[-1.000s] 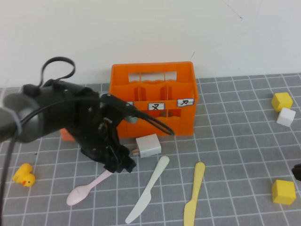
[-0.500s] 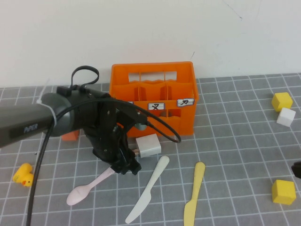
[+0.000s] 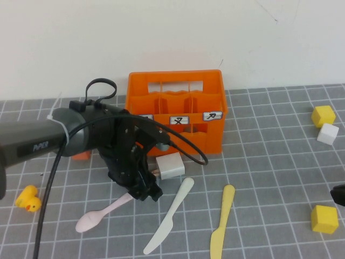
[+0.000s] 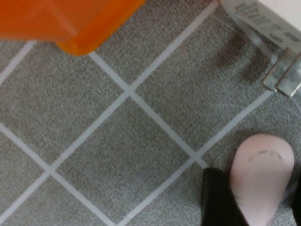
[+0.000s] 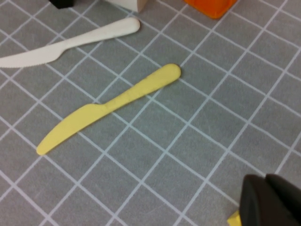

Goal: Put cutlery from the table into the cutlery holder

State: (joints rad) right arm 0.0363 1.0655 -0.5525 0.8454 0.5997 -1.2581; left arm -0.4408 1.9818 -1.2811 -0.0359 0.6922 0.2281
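The pale pink spoon (image 3: pixel 97 216) lies on the grey gridded table (image 3: pixel 269 162), left of the white knife (image 3: pixel 170 224) and the yellow knife (image 3: pixel 222 226). My left gripper (image 3: pixel 146 191) is down at the spoon's handle end. In the left wrist view the pink handle (image 4: pixel 261 174) sits between the black fingers (image 4: pixel 218 200) of the left gripper (image 4: pixel 256 197), gripped. The orange crate (image 3: pixel 175 113) stands behind. My right gripper (image 3: pixel 339 194) is at the far right, shut and empty (image 5: pixel 263 183). The right wrist view shows the yellow knife (image 5: pixel 113 106) and the white knife (image 5: pixel 70 44).
A white plug block (image 3: pixel 170 166) with metal prongs (image 4: pixel 284 75) lies right beside my left gripper, in front of the crate. A small orange cube (image 3: pixel 81 155) and a yellow duck (image 3: pixel 27 199) are at the left. Yellow cubes (image 3: pixel 325 218) (image 3: pixel 323 115) and a white cube (image 3: pixel 327 134) are at the right.
My left arm has swung round and its gripper has shifted slightly right onto the spoon's handle end. The knives and the right gripper have hardly moved.
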